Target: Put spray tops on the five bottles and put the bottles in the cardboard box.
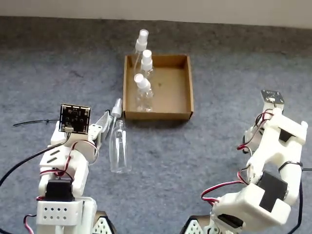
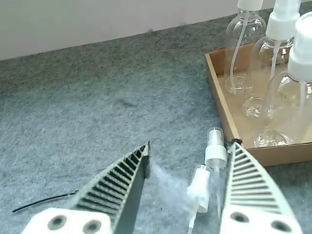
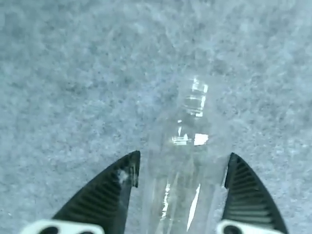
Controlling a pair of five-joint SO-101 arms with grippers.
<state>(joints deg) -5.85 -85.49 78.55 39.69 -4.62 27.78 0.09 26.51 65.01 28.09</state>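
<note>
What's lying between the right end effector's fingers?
A clear bottle with no spray top, lying on the grey carpet; the right wrist view shows it.

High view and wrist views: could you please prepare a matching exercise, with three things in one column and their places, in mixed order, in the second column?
Things
1. three bottles with spray tops
2. bottle without top
3. lying bottle

Places
A. on the carpet outside the cardboard box, beside the left gripper
B. between the open fingers of the right gripper
C. standing inside the cardboard box

Pairs: 1-C; 2-B; 3-A
</note>
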